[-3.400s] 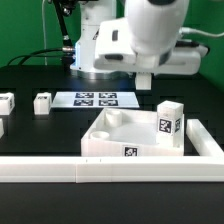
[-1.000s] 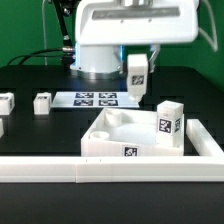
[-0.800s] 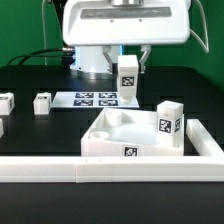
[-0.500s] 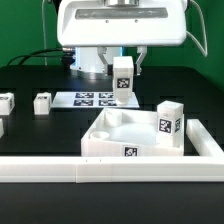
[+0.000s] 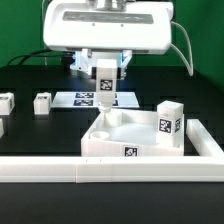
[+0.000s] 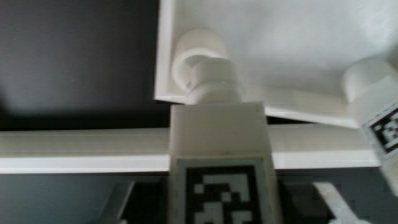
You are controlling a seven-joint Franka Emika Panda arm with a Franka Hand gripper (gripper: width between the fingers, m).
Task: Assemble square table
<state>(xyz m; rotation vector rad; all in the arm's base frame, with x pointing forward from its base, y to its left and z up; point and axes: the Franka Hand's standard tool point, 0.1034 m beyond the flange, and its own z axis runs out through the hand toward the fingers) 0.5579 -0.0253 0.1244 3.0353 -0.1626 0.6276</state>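
Leg-fitting step: end effector (image 5: 104, 68), half-shut on small white tagged plastic block leg (image 5: 104, 90), hangs near corner socket (image 6: 203, 70) of big white square raised-rim plastic slab (image 5: 105, 148) on black bench (image 5: 30, 130); next, imo: align, lower leg into socket.

Marker board (image 5: 75, 99) flat on blk table (image 5: 40, 135), well apart from long white border rail (image 5: 50, 170).

Overhead arm (image 5: 105, 25), wrist downward, end effector (image 5: 105, 68) tilted, closed on upright leg (image 5: 105, 90).
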